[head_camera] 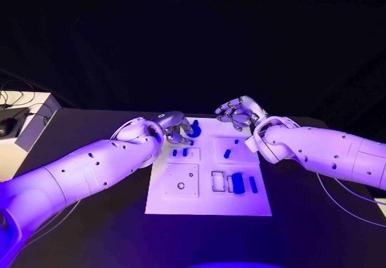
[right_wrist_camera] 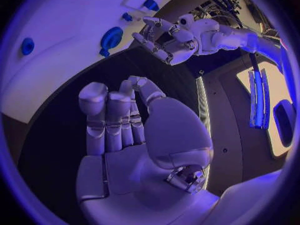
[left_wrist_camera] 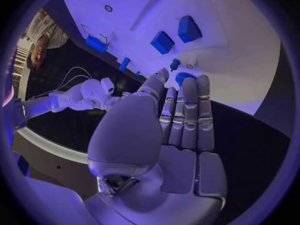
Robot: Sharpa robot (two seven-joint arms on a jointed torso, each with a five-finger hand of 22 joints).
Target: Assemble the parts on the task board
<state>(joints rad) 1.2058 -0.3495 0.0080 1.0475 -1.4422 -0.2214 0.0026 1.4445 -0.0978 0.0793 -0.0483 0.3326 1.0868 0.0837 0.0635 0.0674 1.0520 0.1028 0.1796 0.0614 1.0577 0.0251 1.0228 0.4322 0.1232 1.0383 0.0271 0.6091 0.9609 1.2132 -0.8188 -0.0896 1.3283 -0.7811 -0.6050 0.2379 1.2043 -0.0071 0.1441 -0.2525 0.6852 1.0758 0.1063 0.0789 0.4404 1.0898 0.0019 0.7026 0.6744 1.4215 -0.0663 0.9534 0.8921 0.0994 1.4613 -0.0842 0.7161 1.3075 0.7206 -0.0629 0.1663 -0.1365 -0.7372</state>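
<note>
The board [head_camera: 207, 192], a white plate, is lying in the centre of the head view on the black surface [head_camera: 322, 223], running from mid-frame down toward the lower middle.

The left robot hand [head_camera: 173, 127] is sitting at the board's upper left corner, fingers reaching onto a round blue part [head_camera: 194, 130] there. In the left wrist view its fingers [left_wrist_camera: 187, 115] are lying straight and close together, tips at the round part [left_wrist_camera: 184, 77]; whether it is actually gripping that part I cannot tell.

The right robot hand [head_camera: 237, 113] is hovering above the board's upper right edge, fingers curled inward. In the right wrist view those fingers [right_wrist_camera: 112, 120] are bending toward the thumb with nothing between them.

Other blue parts are lying on the board: two small pegs [head_camera: 180, 152] left of centre, one peg [head_camera: 227, 153] right of centre, a larger block [head_camera: 238, 183] and a thin bar [head_camera: 253, 185] in the lower right.

A pale box [head_camera: 32, 125] is standing at the left edge of the head view, cables beside it.
</note>
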